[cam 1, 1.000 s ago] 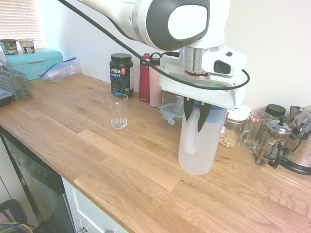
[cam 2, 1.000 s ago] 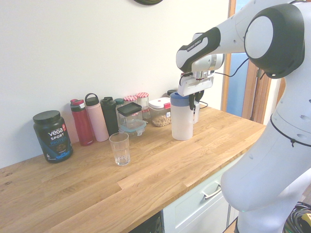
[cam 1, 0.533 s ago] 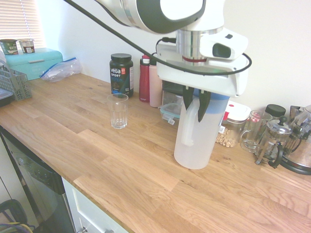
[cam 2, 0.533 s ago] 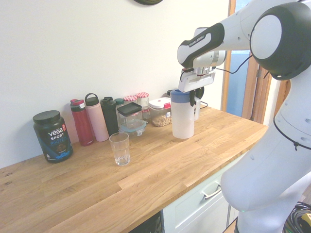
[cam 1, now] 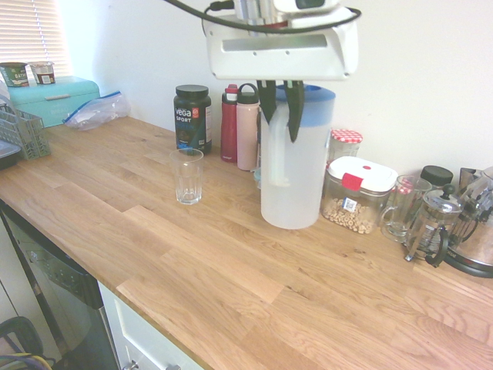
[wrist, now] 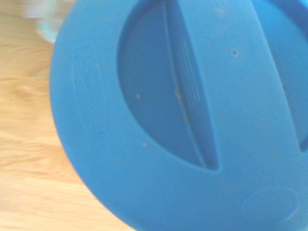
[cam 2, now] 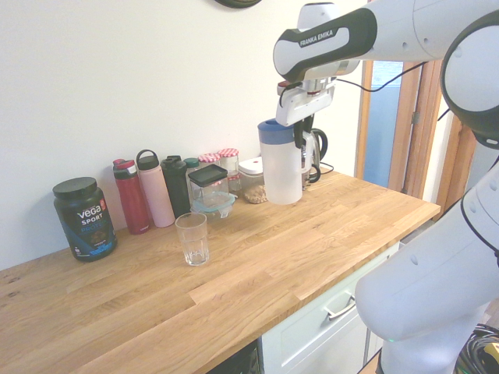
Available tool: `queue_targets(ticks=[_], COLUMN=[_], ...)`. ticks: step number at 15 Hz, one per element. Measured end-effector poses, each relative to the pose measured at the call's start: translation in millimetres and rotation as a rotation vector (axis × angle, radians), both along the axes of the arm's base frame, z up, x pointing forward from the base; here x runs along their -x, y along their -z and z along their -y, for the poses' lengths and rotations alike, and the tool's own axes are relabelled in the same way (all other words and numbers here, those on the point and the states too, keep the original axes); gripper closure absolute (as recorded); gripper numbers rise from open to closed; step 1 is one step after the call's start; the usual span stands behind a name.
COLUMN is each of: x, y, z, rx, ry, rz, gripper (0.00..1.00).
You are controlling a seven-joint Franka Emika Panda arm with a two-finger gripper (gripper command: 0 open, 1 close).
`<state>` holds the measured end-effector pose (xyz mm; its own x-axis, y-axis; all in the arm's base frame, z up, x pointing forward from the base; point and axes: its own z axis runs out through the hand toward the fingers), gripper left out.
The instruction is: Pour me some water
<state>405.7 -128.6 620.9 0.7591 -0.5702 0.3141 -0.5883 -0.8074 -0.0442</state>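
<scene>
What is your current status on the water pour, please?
Claw shut on pitcher handle, pitcher lifted clear of counter. Glass empty, upright. Path to it open.

A long wooden bench (cam 1: 192,254) of oak-coloured planks runs along a plain white wall (cam 2: 117,86). Under the bench's front edge sit white cabinet drawers (cam 2: 327,312) with a metal handle, and beside them a dark appliance front (cam 1: 46,301). At the bench's far end in the first exterior view, a window with closed slatted blinds (cam 1: 27,35) lets in bright daylight. At the opposite end of the bench, the second exterior view shows a wooden door frame (cam 2: 425,117) around blue-tinted glass. A dark round object hangs high on the wall above the bench, mostly cut off.
</scene>
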Motion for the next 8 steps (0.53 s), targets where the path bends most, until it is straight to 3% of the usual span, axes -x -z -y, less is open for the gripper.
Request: queue_targets(ticks=[8], x=[-14], y=[9], z=[-136], rx=[0.142], ry=[-0.253], rz=[-0.119], gripper=[1.00])
